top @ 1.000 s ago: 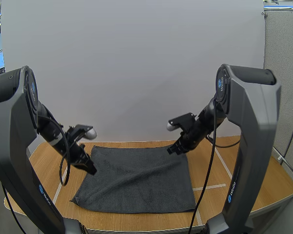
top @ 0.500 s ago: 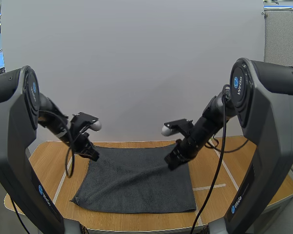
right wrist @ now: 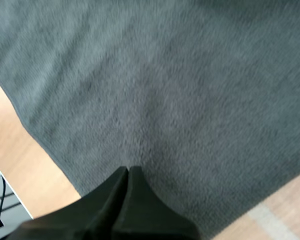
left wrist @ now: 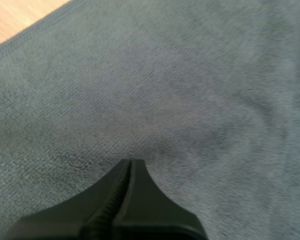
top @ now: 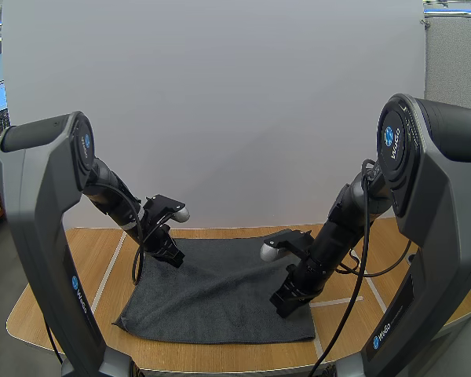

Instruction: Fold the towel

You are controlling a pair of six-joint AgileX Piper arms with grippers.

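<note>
Lying spread and unfolded on the counter [top: 78, 267] at lower centre, the towel [top: 220, 294] is under the closed left end effector [top: 170, 255] near its far-left corner and the closed right end effector [top: 285, 305] at its right edge, with no fold made yet.

high: behind and above both bases, facing forward and down, far | left wrist: close over towel [left wrist: 190, 75], facing down | right wrist: same, near its edge | shared by all: towel
</note>
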